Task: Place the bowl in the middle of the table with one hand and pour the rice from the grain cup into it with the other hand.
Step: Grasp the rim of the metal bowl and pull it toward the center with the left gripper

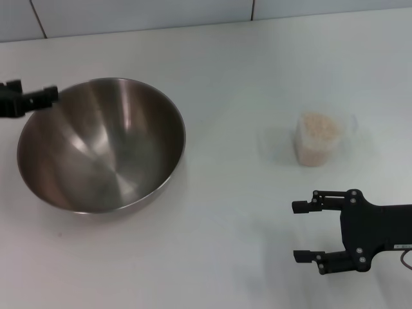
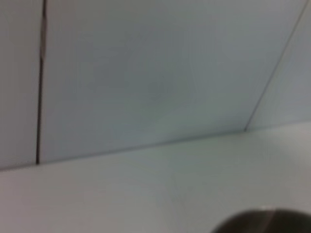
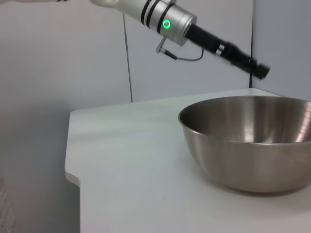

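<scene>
The steel bowl stands empty on the left part of the white table. My left gripper is at the bowl's far left rim. The grain cup, clear plastic and full of rice, stands upright on the right part of the table. My right gripper is open and empty, low over the table near the front right, a short way in front of the cup. The right wrist view shows the bowl with the left arm reaching over its rim. The left wrist view shows only a dark edge of the bowl.
A pale panelled wall runs along the table's far edge. In the right wrist view the table's edge and corner lie to the left of the bowl. Bare tabletop lies between the bowl and the cup.
</scene>
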Controlling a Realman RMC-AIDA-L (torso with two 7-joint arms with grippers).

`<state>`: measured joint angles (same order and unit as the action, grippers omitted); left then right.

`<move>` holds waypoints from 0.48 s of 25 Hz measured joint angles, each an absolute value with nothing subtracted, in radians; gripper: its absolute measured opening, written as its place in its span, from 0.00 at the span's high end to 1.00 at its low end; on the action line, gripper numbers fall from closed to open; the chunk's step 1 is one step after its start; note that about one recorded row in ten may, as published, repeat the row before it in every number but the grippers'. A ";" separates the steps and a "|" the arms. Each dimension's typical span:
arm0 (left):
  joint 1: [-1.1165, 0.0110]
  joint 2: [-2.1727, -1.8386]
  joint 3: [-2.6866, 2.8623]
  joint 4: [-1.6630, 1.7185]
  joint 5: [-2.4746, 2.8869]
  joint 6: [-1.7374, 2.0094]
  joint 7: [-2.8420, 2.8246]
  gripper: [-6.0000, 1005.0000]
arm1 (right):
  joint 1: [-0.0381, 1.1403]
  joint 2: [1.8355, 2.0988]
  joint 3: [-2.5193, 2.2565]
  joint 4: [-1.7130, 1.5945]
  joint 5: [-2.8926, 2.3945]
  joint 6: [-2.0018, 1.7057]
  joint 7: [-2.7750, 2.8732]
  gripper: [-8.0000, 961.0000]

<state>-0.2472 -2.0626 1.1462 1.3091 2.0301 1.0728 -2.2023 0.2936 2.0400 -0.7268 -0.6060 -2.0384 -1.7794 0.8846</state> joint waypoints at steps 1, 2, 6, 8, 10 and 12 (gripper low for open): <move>-0.258 -2.062 1.145 1.301 2.062 1.089 -2.217 0.20 | 0.294 2.040 -0.727 -0.606 -2.038 -1.779 0.885 0.21; -0.263 -2.062 1.145 1.297 2.077 1.098 -2.224 0.20 | 0.294 2.040 -0.727 -0.607 -2.038 -1.779 0.885 0.21; -0.279 -2.061 1.143 1.275 2.138 1.123 -2.232 0.21 | 0.297 2.040 -0.727 -0.608 -2.038 -1.779 0.885 0.21; -0.286 -2.061 1.143 1.257 2.162 1.122 -2.233 0.23 | 0.298 2.040 -0.727 -0.607 -2.038 -1.779 0.885 0.21; -0.294 -2.061 1.142 1.241 2.173 1.122 -2.236 0.25 | 0.300 2.040 -0.728 -0.607 -2.038 -1.778 0.885 0.21; -0.297 -2.061 1.141 1.232 2.178 1.123 -2.238 0.26 | 0.300 2.040 -0.728 -0.608 -2.038 -1.778 0.885 0.21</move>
<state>-0.2974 -2.0612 1.1415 1.2324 2.1780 1.1232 -2.2375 0.3002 2.0399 -0.7284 -0.6075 -2.0384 -1.7776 0.8846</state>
